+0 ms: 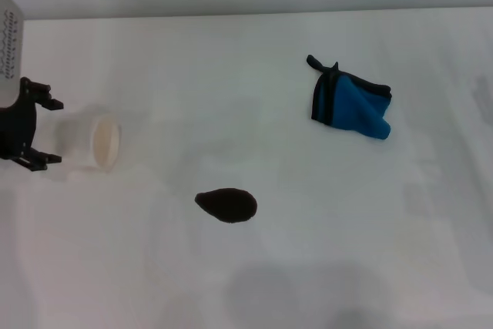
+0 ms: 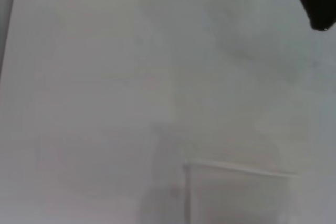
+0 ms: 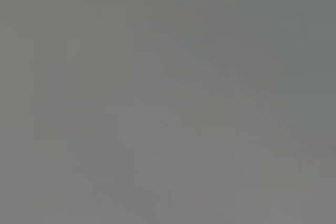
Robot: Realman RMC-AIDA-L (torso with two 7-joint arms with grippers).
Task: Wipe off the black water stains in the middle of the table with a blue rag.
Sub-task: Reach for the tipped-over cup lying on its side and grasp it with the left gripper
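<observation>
The small bright blue soft cloth rag [image 1: 352,105] lies crumpled at two o'clock from the glossy blackish teardrop stain [image 1: 227,206] on the white table [image 1: 347,252]; light and limp, probably best pinched at its raised fold. The left gripper [image 1: 45,132], at nine o'clock, spreads wide beside a white paper cup [image 1: 98,143]. The right gripper is out of view.

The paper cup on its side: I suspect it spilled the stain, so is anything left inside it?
The cup lies tipped, mouth toward the stain. Only a pale inner wall shows; its depths are hidden. The left pincer straddles its base.

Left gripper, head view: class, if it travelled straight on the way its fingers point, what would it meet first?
The left gripper points toward the robot's right; the white paper cup on its side comes first, apparently just beyond the open fingertips, though depth is unclear.
</observation>
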